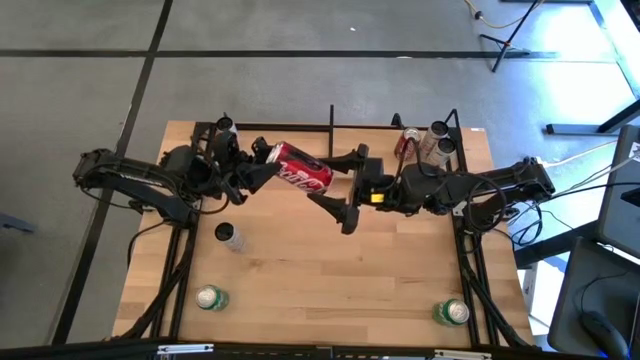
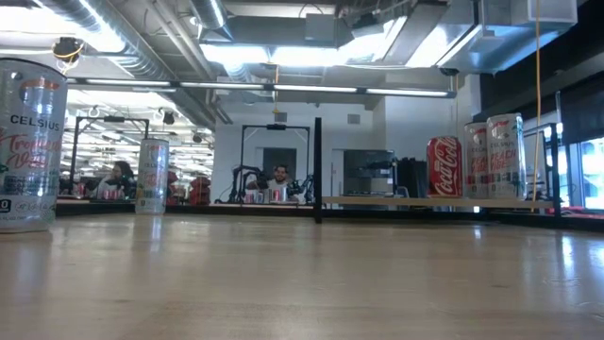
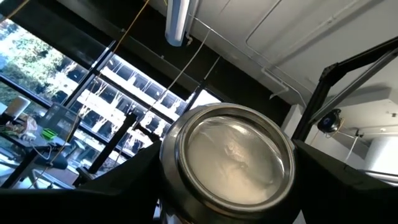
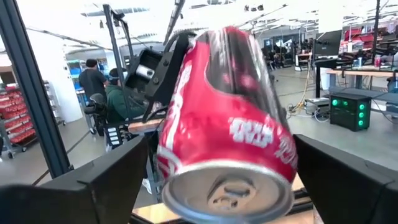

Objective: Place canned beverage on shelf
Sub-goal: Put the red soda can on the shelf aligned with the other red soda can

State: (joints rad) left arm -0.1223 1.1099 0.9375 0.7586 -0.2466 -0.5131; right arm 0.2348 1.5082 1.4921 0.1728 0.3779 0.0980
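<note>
A red soda can (image 1: 302, 168) is held in the air over the far middle of the table, lying nearly level. My left gripper (image 1: 258, 170) is shut on the end nearer the table's left. In the left wrist view its concave bottom (image 3: 230, 152) faces the camera. My right gripper (image 1: 341, 190) is wide open at the can's other end. In the right wrist view its fingers (image 4: 93, 180) stand on either side of the can's top end (image 4: 227, 186) without touching. The shelf (image 2: 425, 201) stands along the far edge. Neither arm shows in the low view. My left gripper pinches the red can between its two fingers, one on each side of the wall near the can's bottom end (image 3: 166, 171). The fingers come roughly level from the table's left, along the can. The can sticks out past the fingers toward the right gripper, clear of the table and shelf.
Three cans (image 1: 425, 143) stand on the shelf's right end; the low view shows a red one (image 2: 444, 167) and two pale ones (image 2: 505, 156). A pale can (image 1: 230, 237) stands mid-left on the table, and green-topped cans stand near the front left (image 1: 210, 297) and front right (image 1: 452, 312).
</note>
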